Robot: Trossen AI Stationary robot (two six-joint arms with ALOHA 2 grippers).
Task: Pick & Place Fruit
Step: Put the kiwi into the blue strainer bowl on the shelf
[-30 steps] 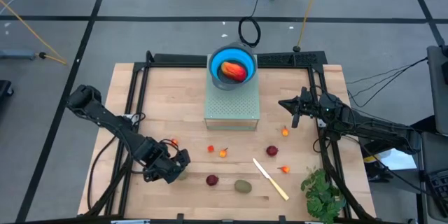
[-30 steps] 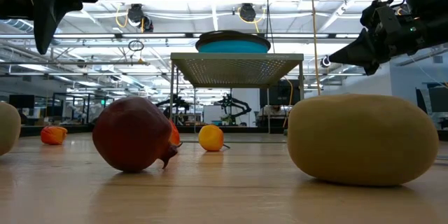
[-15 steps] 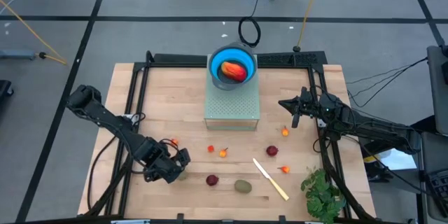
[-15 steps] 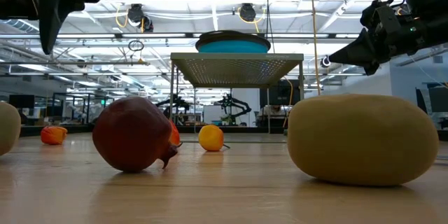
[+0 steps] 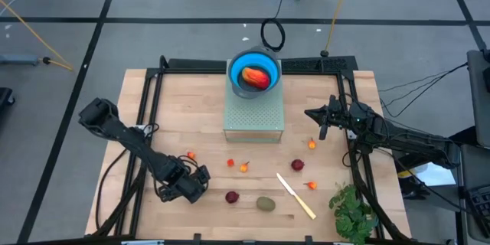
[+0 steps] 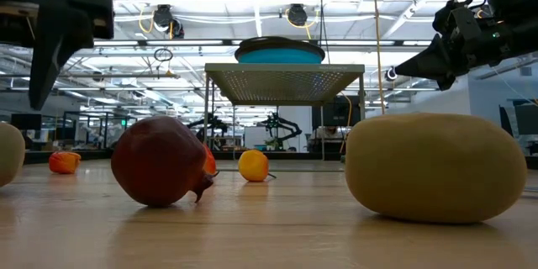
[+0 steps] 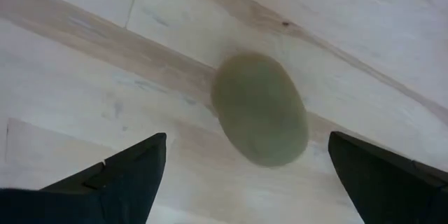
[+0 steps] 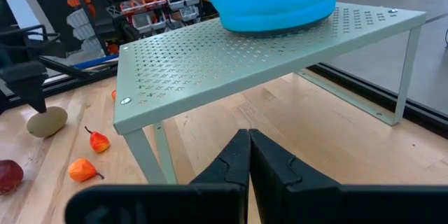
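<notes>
A brown-green kiwi-like fruit (image 7: 259,108) lies on its side on the wooden table. My left gripper (image 7: 246,138) hangs over it, pointing down and open, with one finger on either side and clear of it. From overhead this gripper (image 5: 190,187) is near the front left and covers that fruit. More fruit lies loose: a second kiwi-like oval (image 5: 266,204), two dark red balls (image 5: 232,197) (image 5: 297,165) and tiny orange bits (image 5: 244,167). A red-orange oval (image 5: 256,79) rests in the blue bowl (image 5: 269,65). My right gripper (image 5: 321,125) waits shut at the right, level, touching nothing.
The blue bowl stands on a pale green perforated stand (image 5: 254,115) at the table's far middle. A long cream knife (image 5: 295,196) and a green leafy bunch (image 5: 352,210) lie at the front right. A black frame rail (image 5: 145,115) runs along the table's left side.
My left gripper has sunk toward the kiwi-like fruit below it, staying open; in the low view its finger hangs lower than before. The fruit has not moved.
</notes>
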